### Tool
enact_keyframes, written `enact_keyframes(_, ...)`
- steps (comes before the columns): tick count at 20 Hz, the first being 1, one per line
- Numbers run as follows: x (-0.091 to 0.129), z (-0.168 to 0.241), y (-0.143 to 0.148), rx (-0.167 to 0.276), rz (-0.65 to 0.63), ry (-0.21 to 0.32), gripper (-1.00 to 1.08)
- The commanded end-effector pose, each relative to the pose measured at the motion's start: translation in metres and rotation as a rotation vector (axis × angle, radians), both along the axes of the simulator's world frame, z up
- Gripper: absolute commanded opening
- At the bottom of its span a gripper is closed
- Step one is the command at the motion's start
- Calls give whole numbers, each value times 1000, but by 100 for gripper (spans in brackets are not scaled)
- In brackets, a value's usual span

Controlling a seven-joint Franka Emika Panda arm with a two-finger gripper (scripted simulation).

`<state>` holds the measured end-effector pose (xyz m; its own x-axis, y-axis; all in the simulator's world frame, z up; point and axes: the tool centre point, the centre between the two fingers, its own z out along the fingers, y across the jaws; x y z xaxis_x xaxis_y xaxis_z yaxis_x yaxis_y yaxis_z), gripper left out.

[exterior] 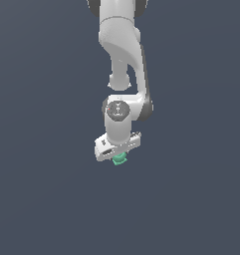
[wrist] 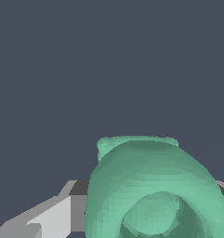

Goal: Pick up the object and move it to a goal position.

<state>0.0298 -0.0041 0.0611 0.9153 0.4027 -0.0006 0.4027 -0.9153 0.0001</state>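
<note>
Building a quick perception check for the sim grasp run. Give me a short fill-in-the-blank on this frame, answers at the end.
1. The colour of the small object under the gripper is mint-____.
2. In the exterior view, the object sits directly ____ the white gripper.
3. In the wrist view, the object fills the near field and shows a rounded top shaped like a ____.
4. The arm is coloured mostly ____.

Missing words: green; below; ring; white
</note>
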Motion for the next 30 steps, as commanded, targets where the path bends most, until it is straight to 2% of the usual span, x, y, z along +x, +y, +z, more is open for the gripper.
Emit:
enact_keyframes(1, 5, 14, 1, 0, 0, -1, -100)
enact_keyframes(19, 64, 168, 17, 0, 1, -1, -100)
enact_keyframes(30, 86, 217, 22, 0, 1, -1, -100)
